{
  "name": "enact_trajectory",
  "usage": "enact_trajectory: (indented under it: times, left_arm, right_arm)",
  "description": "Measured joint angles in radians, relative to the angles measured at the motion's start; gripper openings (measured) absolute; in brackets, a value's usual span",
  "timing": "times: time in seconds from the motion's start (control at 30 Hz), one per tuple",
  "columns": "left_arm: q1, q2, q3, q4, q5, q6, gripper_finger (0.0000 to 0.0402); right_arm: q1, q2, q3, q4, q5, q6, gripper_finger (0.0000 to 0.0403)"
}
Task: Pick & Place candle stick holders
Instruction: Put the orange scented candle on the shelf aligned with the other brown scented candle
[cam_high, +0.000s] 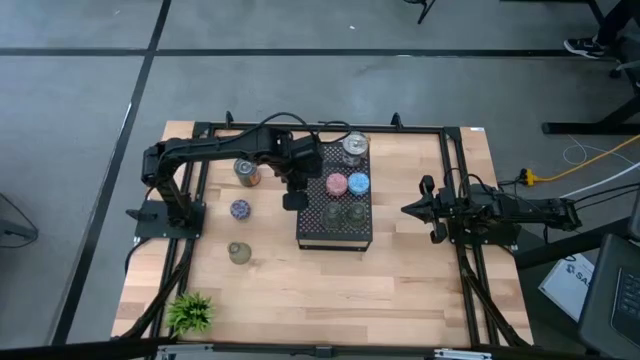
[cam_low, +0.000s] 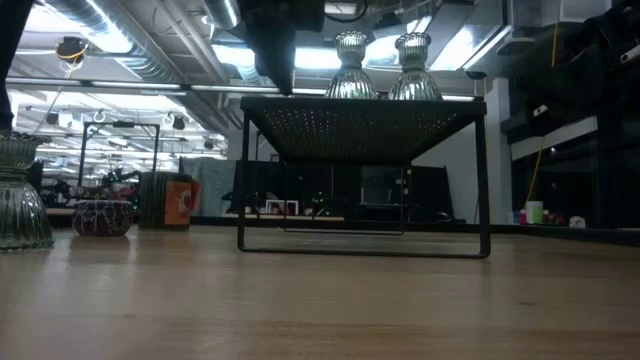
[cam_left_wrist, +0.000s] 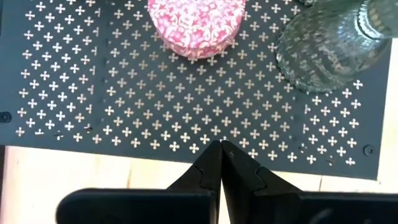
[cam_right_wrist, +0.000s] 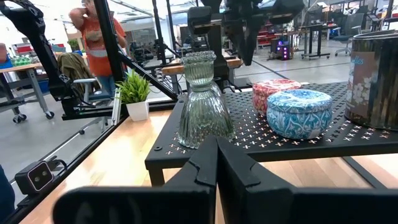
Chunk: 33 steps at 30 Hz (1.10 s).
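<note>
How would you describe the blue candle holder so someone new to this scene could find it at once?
Find the black perforated tray in the middle of the wooden table. On the tray's right half, a pink holder and the blue candle holder sit side by side, with glass holders around them. It is the only blue-and-white patterned, low round one on the tray.

Bare tray (cam_high: 315, 215) strip beside crowded holders (cam_high: 347, 185)
</note>
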Motion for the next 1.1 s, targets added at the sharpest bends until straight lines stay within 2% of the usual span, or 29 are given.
enact_trajectory:
  times: [0.13, 0.4, 0.63, 0.87, 1.1]
  left_arm:
    - [0.008, -0.022, -0.021, -0.007, 0.0, -0.007, 0.0002]
    - [0.052, -0.165, -0.255, 0.089, -0.007, -0.104, 0.0002]
    - [0.119, -0.288, -0.384, 0.101, -0.038, -0.201, 0.0016]
    - [0.19, -0.371, -0.443, 0.084, -0.182, -0.318, 0.0038]
    - [0.286, -0.388, -0.446, 0.078, -0.2, -0.392, 0.0079]
  right_arm:
    - [0.0, 0.0, 0.0, 0.0, 0.0, 0.0, 0.0005]
    - [0.0, 0.0, 0.0, 0.0, 0.0, 0.0, 0.0005]
    - [0.0, 0.0, 0.0, 0.0, 0.0, 0.0, 0.0005]
    - [0.0, 0.0, 0.0, 0.0, 0.0, 0.0, 0.0005]
    - [0.0, 0.0, 0.0, 0.0, 0.0, 0.0, 0.0005]
